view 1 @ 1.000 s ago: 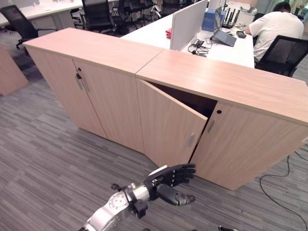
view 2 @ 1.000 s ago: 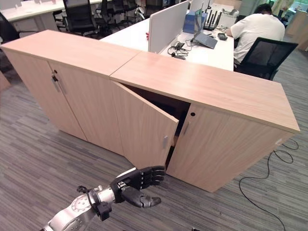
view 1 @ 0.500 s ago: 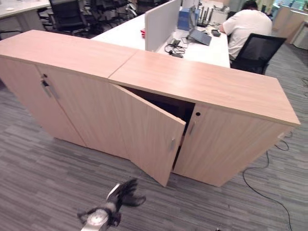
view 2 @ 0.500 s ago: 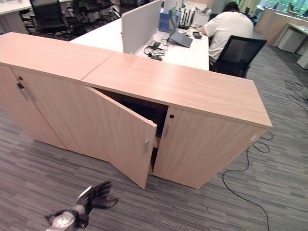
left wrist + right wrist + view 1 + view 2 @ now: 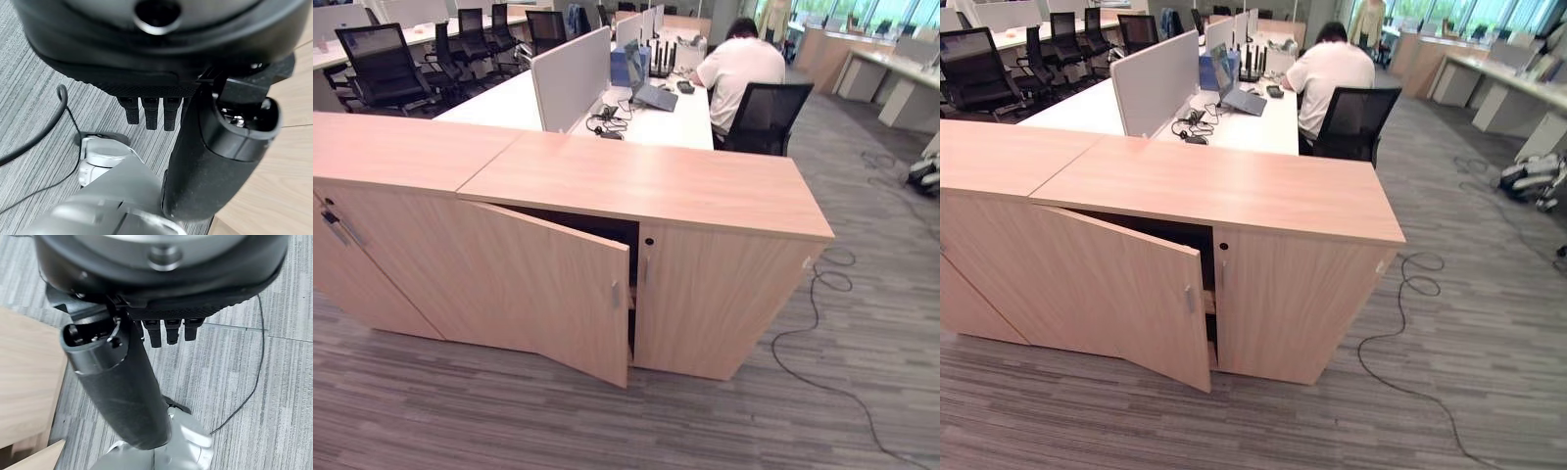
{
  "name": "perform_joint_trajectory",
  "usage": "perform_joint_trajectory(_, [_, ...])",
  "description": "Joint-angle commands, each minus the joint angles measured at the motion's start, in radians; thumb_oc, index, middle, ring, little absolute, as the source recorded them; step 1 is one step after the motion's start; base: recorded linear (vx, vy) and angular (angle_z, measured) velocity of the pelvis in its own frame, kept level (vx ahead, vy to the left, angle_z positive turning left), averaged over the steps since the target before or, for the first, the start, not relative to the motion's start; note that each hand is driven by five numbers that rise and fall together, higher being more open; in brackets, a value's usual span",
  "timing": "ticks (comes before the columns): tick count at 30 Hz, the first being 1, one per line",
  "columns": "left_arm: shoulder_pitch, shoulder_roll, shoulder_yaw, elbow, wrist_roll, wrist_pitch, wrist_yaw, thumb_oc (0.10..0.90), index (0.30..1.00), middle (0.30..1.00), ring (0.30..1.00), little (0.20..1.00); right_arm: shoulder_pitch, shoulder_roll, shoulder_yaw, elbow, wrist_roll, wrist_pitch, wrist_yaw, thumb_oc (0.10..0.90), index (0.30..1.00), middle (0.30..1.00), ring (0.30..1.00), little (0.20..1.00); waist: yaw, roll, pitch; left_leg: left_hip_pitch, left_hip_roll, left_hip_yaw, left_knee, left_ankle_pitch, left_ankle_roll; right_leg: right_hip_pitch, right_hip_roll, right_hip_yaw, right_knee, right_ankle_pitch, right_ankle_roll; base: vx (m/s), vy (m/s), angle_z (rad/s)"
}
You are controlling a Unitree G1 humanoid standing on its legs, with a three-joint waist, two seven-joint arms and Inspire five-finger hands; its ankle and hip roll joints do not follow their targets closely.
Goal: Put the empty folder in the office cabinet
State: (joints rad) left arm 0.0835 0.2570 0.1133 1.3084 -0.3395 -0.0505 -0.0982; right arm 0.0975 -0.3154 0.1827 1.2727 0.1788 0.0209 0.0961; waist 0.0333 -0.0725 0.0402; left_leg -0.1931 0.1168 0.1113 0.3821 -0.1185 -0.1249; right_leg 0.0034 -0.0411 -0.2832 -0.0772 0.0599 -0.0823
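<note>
Two wooden cabinets side by side: left cabinet [image 5: 401, 157], right cabinet [image 5: 705, 196] with one door [image 5: 558, 289] ajar. One seated person [image 5: 736, 69]. One laptop [image 5: 651, 93] on the surface [image 5: 509, 98].

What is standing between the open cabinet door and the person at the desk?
In the left eye view, the cabinet top and white desk lie between door and person.

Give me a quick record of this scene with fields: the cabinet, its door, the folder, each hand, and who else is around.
cabinet: wooden office cabinet on grey carpet
door: left door swung partly open, right door closed
folder: blue, on the desk beside the laptop
left hand: left hand hangs over the carpet, fingers straight, holding nothing
right hand: right hand likewise, empty
bystander: person seated at a desk behind the cabinet
</note>
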Motion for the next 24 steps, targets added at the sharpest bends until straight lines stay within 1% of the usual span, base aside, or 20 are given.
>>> perform_joint_trajectory(1, [0.012, 0.025, 0.015, 0.014, -0.048, -0.012, 0.017, 0.800, 0.900, 0.900, 0.900, 0.900, -0.049, -0.015, 0.027, 0.039, 0.007, -0.009, -0.009, 0.800, 0.900, 0.900, 0.900, 0.900, 0.044, -0.041, 0.087, 0.023, -0.103, -0.034, -0.091, 0.003, 0.079, 0.057, 0.015, -0.025, 0.043, -0.149, 0.117, 0.00, 0.040, -0.21])
perform_joint_trajectory(2, [0.017, 0.024, 0.014, 0.013, -0.037, -0.015, 0.024, 0.800, 0.900, 0.900, 0.900, 0.900, -0.044, -0.011, 0.033, 0.039, -0.004, -0.010, -0.010, 0.800, 0.900, 0.900, 0.900, 0.900, 0.046, -0.038, 0.084, 0.042, -0.107, -0.039, -0.118, 0.008, 0.079, 0.060, 0.019, -0.020, 0.040, -0.147, 0.120, 0.02, 0.028, -0.38])
perform_joint_trajectory(3, [0.017, 0.024, 0.014, 0.013, -0.037, -0.015, 0.024, 0.800, 0.900, 0.900, 0.900, 0.900, -0.044, -0.011, 0.033, 0.039, -0.004, -0.010, -0.010, 0.800, 0.900, 0.900, 0.900, 0.900, 0.046, -0.038, 0.085, 0.044, -0.107, -0.039, -0.119, 0.008, 0.079, 0.061, 0.019, -0.020, 0.040, -0.147, 0.120, 0.08, 0.098, -0.32])
perform_joint_trajectory(4, [0.026, 0.021, 0.010, 0.002, -0.010, -0.026, 0.047, 0.800, 0.900, 0.900, 0.900, 0.900, -0.035, -0.001, 0.039, 0.040, -0.014, -0.012, -0.016, 0.800, 0.900, 0.900, 0.900, 0.900, 0.047, -0.022, 0.067, 0.121, -0.123, -0.043, -0.235, 0.019, 0.089, 0.070, 0.021, -0.023, 0.037, -0.146, 0.129, 0.06, 0.088, -0.25])
perform_joint_trajectory(5, [0.026, 0.021, 0.010, 0.002, -0.010, -0.026, 0.047, 0.800, 0.900, 0.900, 0.900, 0.900, -0.035, -0.001, 0.039, 0.040, -0.014, -0.012, -0.016, 0.800, 0.900, 0.900, 0.900, 0.900, 0.045, -0.023, 0.065, 0.119, -0.124, -0.044, -0.238, 0.023, 0.090, 0.067, 0.020, -0.025, 0.037, -0.145, 0.129, 0.11, 0.153, -0.13])
perform_joint_trajectory(6, [0.017, 0.026, -0.001, 0.005, 0.009, -0.030, 0.061, 0.800, 0.900, 0.900, 0.900, 0.900, -0.045, 0.000, 0.037, 0.035, -0.008, -0.011, -0.019, 0.800, 0.900, 0.900, 0.900, 0.900, 0.041, -0.016, 0.048, 0.148, -0.128, -0.050, -0.310, 0.044, 0.094, 0.065, 0.019, -0.028, 0.035, -0.143, 0.134, 0.07, 0.100, -0.05])
perform_joint_trajectory(8, [-0.001, 0.036, -0.026, -0.006, 0.027, -0.038, 0.075, 0.800, 0.900, 0.900, 0.900, 0.900, -0.049, 0.003, 0.045, 0.025, -0.005, -0.013, -0.020, 0.800, 0.900, 0.900, 0.900, 0.900, 0.037, -0.011, 0.030, 0.179, -0.132, -0.054, -0.391, 0.077, 0.096, 0.066, 0.018, -0.030, 0.029, -0.140, 0.139, 0.07, 0.108, -0.05])
perform_joint_trajectory(10, [-0.037, 0.043, -0.073, -0.039, 0.043, -0.050, 0.084, 0.800, 0.900, 0.900, 0.900, 0.900, -0.050, 0.002, 0.059, 0.020, -0.018, -0.012, -0.026, 0.800, 0.900, 0.900, 0.900, 0.900, 0.034, -0.009, 0.018, 0.189, -0.142, -0.079, -0.450, 0.110, 0.089, 0.067, 0.019, -0.026, 0.014, -0.136, 0.143, 0.04, 0.070, -0.11])
perform_joint_trajectory(11, [-0.056, 0.050, -0.101, -0.065, 0.063, -0.056, 0.088, 0.800, 0.900, 0.900, 0.900, 0.900, -0.050, -0.001, 0.065, 0.017, -0.029, -0.013, -0.029, 0.800, 0.900, 0.900, 0.900, 0.900, 0.032, -0.007, 0.018, 0.197, -0.146, -0.091, -0.469, 0.112, 0.087, 0.073, 0.022, -0.025, 0.007, -0.134, 0.145, 0.03, 0.050, -0.05])
perform_joint_trajectory(15, [-0.098, 0.073, -0.260, -0.192, 0.203, -0.080, 0.095, 0.800, 0.900, 0.900, 0.900, 0.900, -0.062, -0.015, 0.082, 0.015, -0.057, -0.013, -0.044, 0.800, 0.900, 0.900, 0.900, 0.900, 0.011, 0.004, -0.001, 0.183, -0.153, -0.086, -0.469, 0.106, 0.095, 0.060, 0.018, -0.024, -0.010, -0.118, 0.162, 0.01, 0.059, 0.03])
perform_joint_trajectory(16, [-0.098, 0.073, -0.260, -0.192, 0.203, -0.079, 0.096, 0.800, 0.900, 0.900, 0.900, 0.900, -0.062, -0.015, 0.082, 0.015, -0.057, -0.013, -0.044, 0.800, 0.900, 0.900, 0.900, 0.900, 0.011, 0.004, -0.001, 0.182, -0.153, -0.086, -0.469, 0.106, 0.095, 0.059, 0.019, -0.023, -0.010, -0.118, 0.162, 0.03, 0.127, 0.00])
perform_joint_trajectory(17, [-0.105, 0.105, -0.376, -0.268, 0.337, -0.092, 0.086, 0.800, 0.900, 0.900, 0.900, 0.900, -0.066, -0.030, 0.084, 0.012, -0.072, -0.018, -0.051, 0.800, 0.900, 0.900, 0.900, 0.900, -0.003, 0.017, -0.004, 0.188, -0.153, -0.069, -0.469, 0.099, 0.101, 0.054, 0.013, -0.009, -0.010, -0.112, 0.170, 0.03, 0.100, -0.05])
perform_joint_trajectory(20, [-0.110, 0.102, -0.397, -0.246, 0.356, -0.082, 0.073, 0.800, 0.900, 0.900, 0.900, 0.900, -0.077, -0.041, 0.084, 0.016, -0.077, -0.019, -0.052, 0.800, 0.900, 0.900, 0.900, 0.900, -0.006, 0.022, -0.007, 0.192, -0.153, -0.060, -0.469, 0.094, 0.103, 0.054, 0.011, 0.001, -0.010, -0.110, 0.173, 0.04, 0.100, -0.09])
perform_joint_trajectory(22, [-0.097, 0.075, -0.383, -0.203, 0.335, -0.072, 0.061, 0.800, 0.900, 0.900, 0.900, 0.900, -0.081, -0.041, 0.082, 0.025, -0.085, -0.012, -0.053, 0.800, 0.900, 0.900, 0.900, 0.900, -0.009, 0.026, -0.012, 0.200, -0.154, -0.057, -0.469, 0.088, 0.107, 0.057, 0.009, 0.008, -0.010, -0.110, 0.174, 0.04, 0.063, -0.13])
perform_joint_trajectory(24, [-0.089, 0.057, -0.380, -0.157, 0.346, -0.070, 0.056, 0.800, 0.900, 0.900, 0.900, 0.900, -0.076, -0.037, 0.081, 0.036, -0.099, -0.009, -0.054, 0.800, 0.900, 0.900, 0.900, 0.900, -0.012, 0.028, -0.014, 0.205, -0.155, -0.055, -0.469, 0.084, 0.110, 0.059, 0.007, 0.013, -0.010, -0.110, 0.175, 0.02, 0.038, -0.04])
